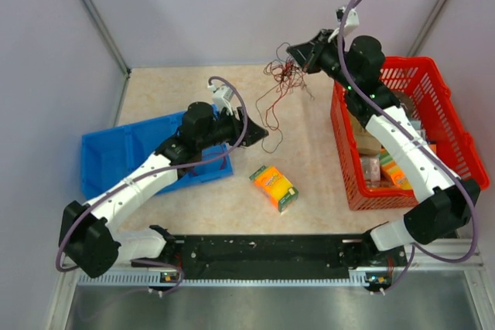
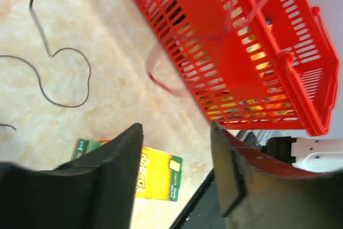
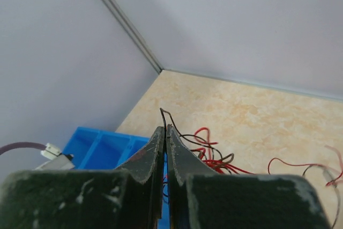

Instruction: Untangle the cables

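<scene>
Blue plastic tray (image 1: 108, 161) at frame left; right of it, left end effector (image 1: 261, 135) released, jaws apart, empty. Thin dark red and blackish cables (image 1: 287, 75): knotted clump upper centre, loose strands trailing down-frame toward left end effector. Right end effector (image 1: 297, 52) clenched on strand at clump's upper right; nearer arm.

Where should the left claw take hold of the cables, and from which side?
Probably the left side of the hanging tangle, at the knot just below the right claw. Come from the left, left claw nearly level: several wires there, crossing.
</scene>
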Robot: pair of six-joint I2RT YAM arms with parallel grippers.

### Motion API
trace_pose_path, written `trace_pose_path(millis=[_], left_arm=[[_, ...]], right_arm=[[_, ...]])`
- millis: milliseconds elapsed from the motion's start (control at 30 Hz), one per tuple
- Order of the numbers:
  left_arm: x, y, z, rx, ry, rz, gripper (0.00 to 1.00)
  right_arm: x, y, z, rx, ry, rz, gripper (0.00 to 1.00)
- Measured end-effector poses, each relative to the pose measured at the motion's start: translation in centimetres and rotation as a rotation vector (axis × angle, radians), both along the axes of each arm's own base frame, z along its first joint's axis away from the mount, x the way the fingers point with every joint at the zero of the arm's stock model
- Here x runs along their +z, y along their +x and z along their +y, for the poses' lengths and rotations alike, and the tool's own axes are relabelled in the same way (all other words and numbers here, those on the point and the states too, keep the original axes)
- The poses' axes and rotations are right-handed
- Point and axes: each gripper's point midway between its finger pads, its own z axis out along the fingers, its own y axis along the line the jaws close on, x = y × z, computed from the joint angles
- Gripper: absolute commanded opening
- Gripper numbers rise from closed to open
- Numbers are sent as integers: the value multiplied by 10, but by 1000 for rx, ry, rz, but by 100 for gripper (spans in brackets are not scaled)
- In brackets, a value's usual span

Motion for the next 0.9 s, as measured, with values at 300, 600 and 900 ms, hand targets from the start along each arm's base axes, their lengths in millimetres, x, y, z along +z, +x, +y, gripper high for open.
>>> trace_pose_path(millis=[300, 600, 900], left_arm=[[28, 7, 4, 13, 12, -87, 72], [116, 35, 9, 96, -83, -293, 48], [108, 58, -16, 22, -48, -331, 41]], right_arm=[[-13, -16, 18, 143, -4, -1, 0], [-24, -37, 25, 242, 15, 27, 0], [-6, -53, 30, 312, 67, 7, 0]])
